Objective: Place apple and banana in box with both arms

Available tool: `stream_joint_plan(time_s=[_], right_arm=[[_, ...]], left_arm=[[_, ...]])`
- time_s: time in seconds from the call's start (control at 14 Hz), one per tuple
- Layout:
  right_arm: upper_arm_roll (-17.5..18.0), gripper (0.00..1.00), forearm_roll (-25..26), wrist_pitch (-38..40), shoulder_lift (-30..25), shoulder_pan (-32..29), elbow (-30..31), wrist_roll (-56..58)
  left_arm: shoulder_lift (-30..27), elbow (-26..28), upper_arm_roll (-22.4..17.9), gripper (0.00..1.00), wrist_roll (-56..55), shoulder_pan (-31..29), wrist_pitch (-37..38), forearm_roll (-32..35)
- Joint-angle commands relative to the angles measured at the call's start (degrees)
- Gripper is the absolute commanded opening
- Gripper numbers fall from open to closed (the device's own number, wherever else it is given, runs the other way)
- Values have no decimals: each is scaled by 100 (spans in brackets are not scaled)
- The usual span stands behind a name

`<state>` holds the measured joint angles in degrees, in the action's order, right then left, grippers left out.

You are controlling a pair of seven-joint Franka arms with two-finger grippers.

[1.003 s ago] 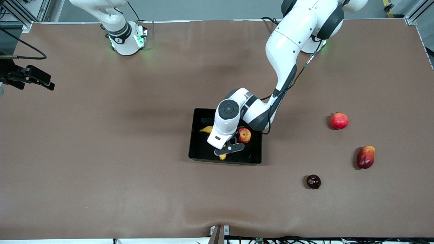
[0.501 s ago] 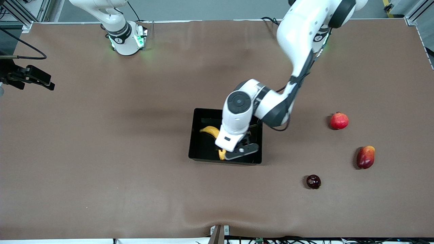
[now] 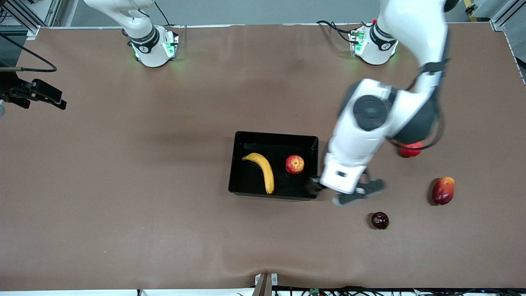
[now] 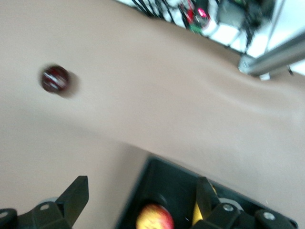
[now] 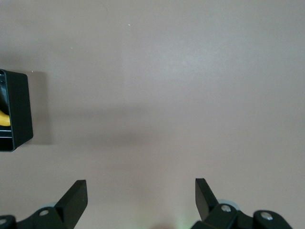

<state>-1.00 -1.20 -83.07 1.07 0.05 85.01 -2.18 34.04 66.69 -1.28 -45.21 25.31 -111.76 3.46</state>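
Clearance around the shallow glossy black plastic box [image 3: 273,137] is good: bare brown table mat [image 3: 123,185] lies on every side. Inside it, the curved yellow banana [image 3: 261,168] lies toward the right arm's end and the small red, yellow-streaked apple [image 3: 294,164] toward the left arm's end, apart from each other.

My left gripper [image 3: 343,191] hangs over the mat just beside the box's wall at the left arm's end, fingers [image 4: 76,195] spread, grasping nothing. My right gripper [image 5: 140,200] waits over bare mat, fingers apart, empty.

A dark red round fruit [image 3: 379,220], a red-yellow elongated fruit [image 3: 443,190] and a red round fruit [image 3: 410,150], partly hidden by my left arm, lie toward the left arm's end.
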Motion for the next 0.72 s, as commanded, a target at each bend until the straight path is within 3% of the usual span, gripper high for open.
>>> stream_joint_plan(time_s=[0.0, 0.5, 0.64], right_arm=[[29, 100, 23, 54, -19, -40, -54, 34], [29, 100, 14, 46, 7, -22, -54, 34], [29, 100, 5, 46, 8, -31, -54, 34]], left_arm=[[-441, 309, 40, 100, 791, -377, 337, -48], [-1012, 449, 49, 100, 2269, -1282, 1419, -30], [-1327, 843, 49, 100, 2612, -1450, 1481, -30]])
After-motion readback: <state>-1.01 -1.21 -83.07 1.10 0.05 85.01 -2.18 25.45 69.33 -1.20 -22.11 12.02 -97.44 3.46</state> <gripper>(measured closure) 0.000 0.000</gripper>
